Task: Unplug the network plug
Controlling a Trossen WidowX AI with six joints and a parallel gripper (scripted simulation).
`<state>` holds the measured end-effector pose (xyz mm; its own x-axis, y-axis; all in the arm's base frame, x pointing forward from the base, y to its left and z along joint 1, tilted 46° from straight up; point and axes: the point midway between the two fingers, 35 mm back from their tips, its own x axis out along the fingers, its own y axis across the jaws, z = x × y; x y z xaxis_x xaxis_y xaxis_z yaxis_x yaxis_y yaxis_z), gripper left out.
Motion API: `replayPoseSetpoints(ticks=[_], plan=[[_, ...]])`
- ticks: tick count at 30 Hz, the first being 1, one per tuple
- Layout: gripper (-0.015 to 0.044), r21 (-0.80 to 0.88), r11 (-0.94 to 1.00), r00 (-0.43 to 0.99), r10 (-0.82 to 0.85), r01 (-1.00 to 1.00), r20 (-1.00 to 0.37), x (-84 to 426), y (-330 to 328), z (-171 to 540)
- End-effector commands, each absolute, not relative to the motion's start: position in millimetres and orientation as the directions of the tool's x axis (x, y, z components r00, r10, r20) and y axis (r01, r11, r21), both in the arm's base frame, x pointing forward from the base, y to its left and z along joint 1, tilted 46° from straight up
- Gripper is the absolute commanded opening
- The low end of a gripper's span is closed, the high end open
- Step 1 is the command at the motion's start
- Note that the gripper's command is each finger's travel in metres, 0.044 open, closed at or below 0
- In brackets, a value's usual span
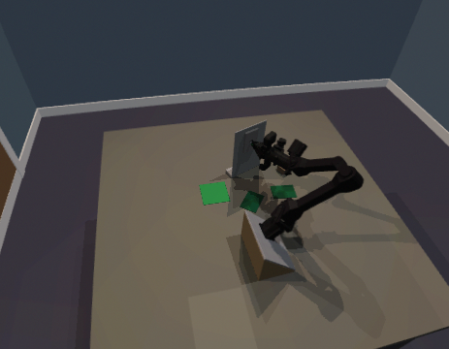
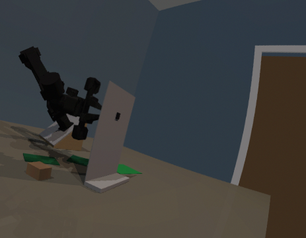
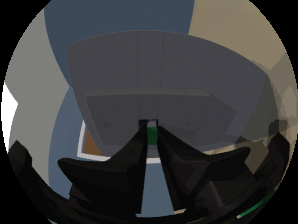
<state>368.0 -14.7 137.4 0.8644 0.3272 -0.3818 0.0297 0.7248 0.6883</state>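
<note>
The green plug [image 3: 152, 136] sits at the dark socket [image 3: 142, 122] in the upright grey panel [image 1: 240, 157] [image 2: 108, 149] [image 3: 107, 67]. A pale piece shows at its top; whether the tab is pressed down cannot be told. My gripper [image 1: 253, 143] [image 2: 99, 112] [image 3: 151, 130] is at the panel's front face, its fingertips closed in on both sides of the plug, shut on it. The fingertips hide the plug's sides. Green patches lie on the table: a bright square [image 1: 214, 193] [image 2: 129, 170] and two darker ones, one turned [image 1: 251, 202] and one farther right [image 1: 283, 191].
A small orange-brown block [image 2: 39, 170] lies on the table near the panel, mostly hidden behind the arm in the top view. The panel stands on a pale foot [image 2: 108, 182]. The arm's base sits on a wedge-shaped stand [image 1: 254, 247] in front of the patches.
</note>
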Motion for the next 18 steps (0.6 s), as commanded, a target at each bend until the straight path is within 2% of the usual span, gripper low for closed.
replayPoseSetpoints(ticks=[1, 18], plan=[[0.0000, 0.691, 0.722, 0.864, 0.327, 0.034, -0.384, 368.3, -14.8, 136.5], [0.0000, 0.691, 0.722, 0.864, 0.326, 0.035, -0.384, 360.2, -16.2, 138.7]])
